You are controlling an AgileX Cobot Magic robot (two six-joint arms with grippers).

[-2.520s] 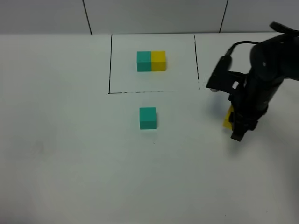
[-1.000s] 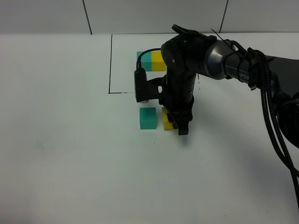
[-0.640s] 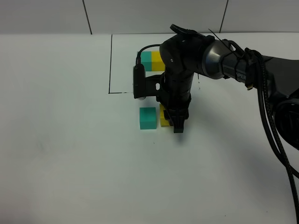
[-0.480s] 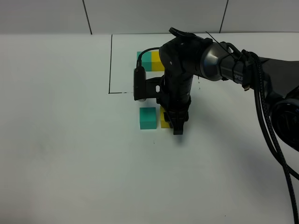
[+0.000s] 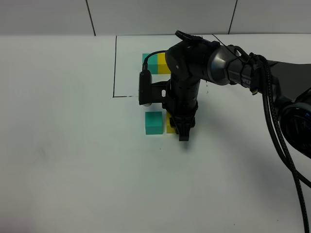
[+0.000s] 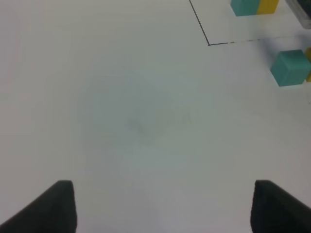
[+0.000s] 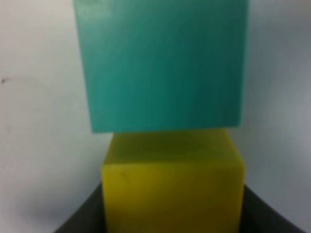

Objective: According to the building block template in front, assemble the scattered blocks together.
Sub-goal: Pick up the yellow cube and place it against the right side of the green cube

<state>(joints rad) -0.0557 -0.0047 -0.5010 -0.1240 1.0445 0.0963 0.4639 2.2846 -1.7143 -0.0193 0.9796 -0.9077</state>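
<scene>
The right gripper (image 5: 182,128) clamps the yellow cube (image 5: 169,124) just right of the teal cube (image 5: 153,123). The template pair (image 5: 151,63) sits inside the black frame (image 5: 114,68). The left gripper (image 6: 163,208) gapes empty.

Plain teal-green matte cube (image 5: 153,123), plain yellow matte cube (image 7: 172,194) right of it; far teal-and-yellow two-cube bar (image 6: 249,6) inside thin black drawn rectangle (image 5: 115,68); white tabletop (image 5: 73,160).

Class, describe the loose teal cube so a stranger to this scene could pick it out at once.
On the white table, find the black drawn rectangle at the back; just in front of its near line sits the teal cube. Unlike the teal half of the template inside that frame, it lies outside the line, beside the yellow cube that the right gripper holds.
</scene>
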